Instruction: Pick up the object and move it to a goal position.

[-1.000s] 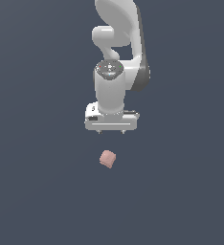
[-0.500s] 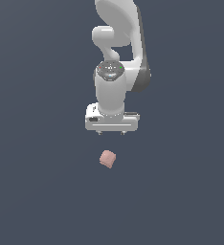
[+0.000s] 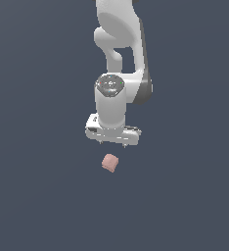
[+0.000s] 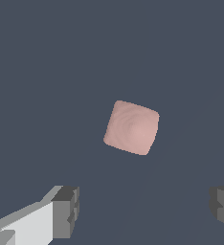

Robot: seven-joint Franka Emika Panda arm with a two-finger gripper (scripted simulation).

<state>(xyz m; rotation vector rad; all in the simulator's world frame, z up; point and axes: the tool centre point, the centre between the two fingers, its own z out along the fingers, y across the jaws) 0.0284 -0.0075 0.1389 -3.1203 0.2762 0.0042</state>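
Observation:
The object [image 3: 109, 163], a small salmon-pink, rounded cube-shaped lump, lies on the dark grey surface in the exterior view, just below and in front of the white arm's hand. My gripper [image 3: 113, 142] hangs above it, apart from it, pointing down. In the wrist view the object [image 4: 132, 127] sits in the middle of the picture, with my two dark fingertips [image 4: 66, 210] spread wide to either side and nothing between them. The gripper [image 4: 145, 208] is open and empty.
The white arm [image 3: 120, 59] rises behind the gripper. A plain dark grey surface [image 3: 43, 196] lies all around.
The arm and gripper have moved clearly towards the object. The object has not moved.

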